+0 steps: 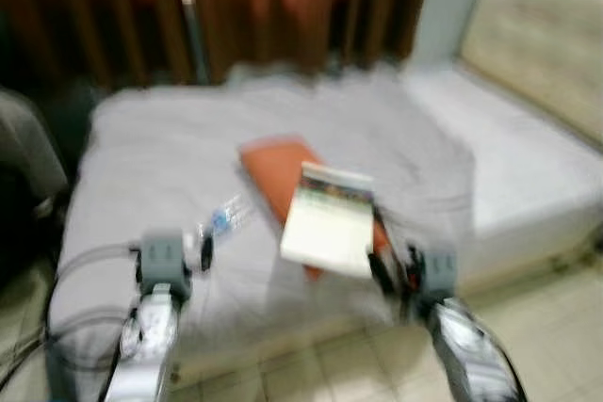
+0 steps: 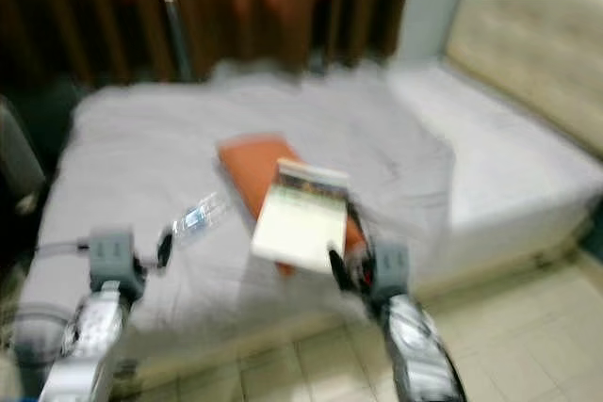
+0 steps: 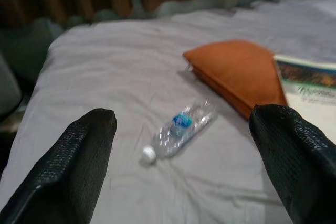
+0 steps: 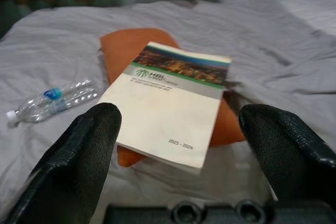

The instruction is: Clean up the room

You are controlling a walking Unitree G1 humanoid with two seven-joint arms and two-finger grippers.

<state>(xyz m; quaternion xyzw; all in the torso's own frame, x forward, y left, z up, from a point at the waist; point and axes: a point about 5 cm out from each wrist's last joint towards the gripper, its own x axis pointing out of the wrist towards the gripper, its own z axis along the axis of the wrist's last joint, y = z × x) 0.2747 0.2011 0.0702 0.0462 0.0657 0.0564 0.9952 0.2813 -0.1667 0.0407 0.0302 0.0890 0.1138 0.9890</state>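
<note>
Both silver arms reach out low over the near edge of the grey-sheeted bed (image 1: pixel 170 148), each tool spread wide and holding nothing. Ahead of the right tool (image 4: pixel 181 145) a cream paperback book (image 4: pixel 170 106) lies on a flat orange cushion (image 4: pixel 136 45); ahead of the left tool (image 3: pixel 184 156) lies a clear plastic bottle (image 3: pixel 178 129). Gripping the book alone might drag the cushion, or roll the bottle. Bare sheet surrounds all three things.

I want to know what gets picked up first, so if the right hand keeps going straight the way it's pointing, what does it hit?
Most likely the book, which lies on the orange cushion right between the open right hand's fingers.
</note>
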